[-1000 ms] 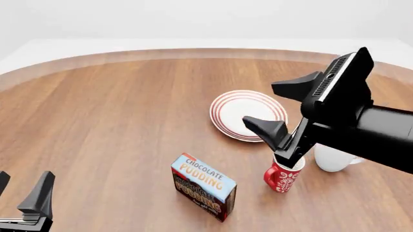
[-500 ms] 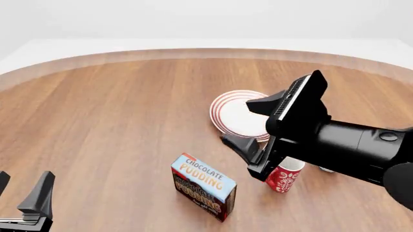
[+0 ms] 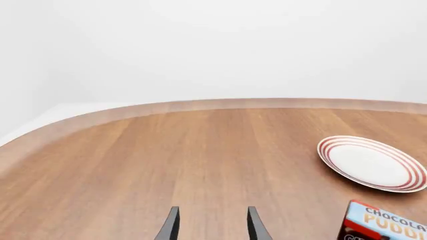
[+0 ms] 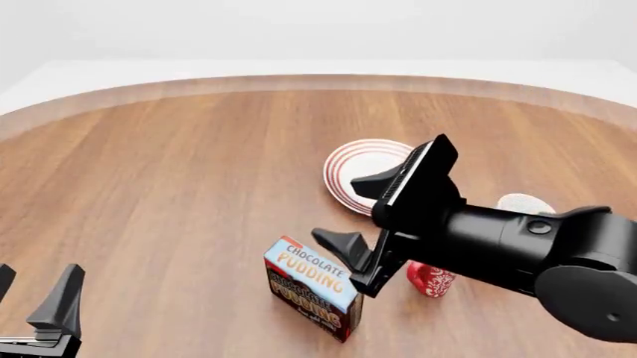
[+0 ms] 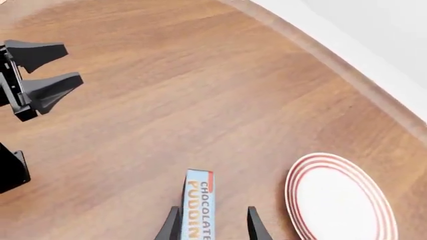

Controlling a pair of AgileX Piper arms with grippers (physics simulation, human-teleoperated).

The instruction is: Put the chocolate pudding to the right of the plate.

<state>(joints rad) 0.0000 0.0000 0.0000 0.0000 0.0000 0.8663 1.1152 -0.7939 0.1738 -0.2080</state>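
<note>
The chocolate pudding [image 4: 309, 287] is a small carton with a light-blue lettered top and dark brown sides, lying near the table's front. The plate [image 4: 360, 165], white with red rings, lies behind it to the right, partly covered by my right arm. My right gripper [image 4: 341, 210] is open and hovers just above and behind the carton. In the right wrist view the chocolate pudding [image 5: 199, 210] shows between the fingers of the right gripper [image 5: 213, 226], with the plate [image 5: 340, 200] beside it. My left gripper [image 4: 35, 294] is open at the front left corner, holding nothing.
A red patterned mug [image 4: 430, 280] stands right of the carton, half hidden under my right arm. Only the rim of a white mug [image 4: 524, 203] peeks out behind the arm. The left wrist view shows the plate [image 3: 370, 163] and the carton's corner [image 3: 383, 225].
My right arm has swung left and down, from above the mugs to just over the pudding carton, staying open. The left arm, carton, plate and mugs have not moved.
</note>
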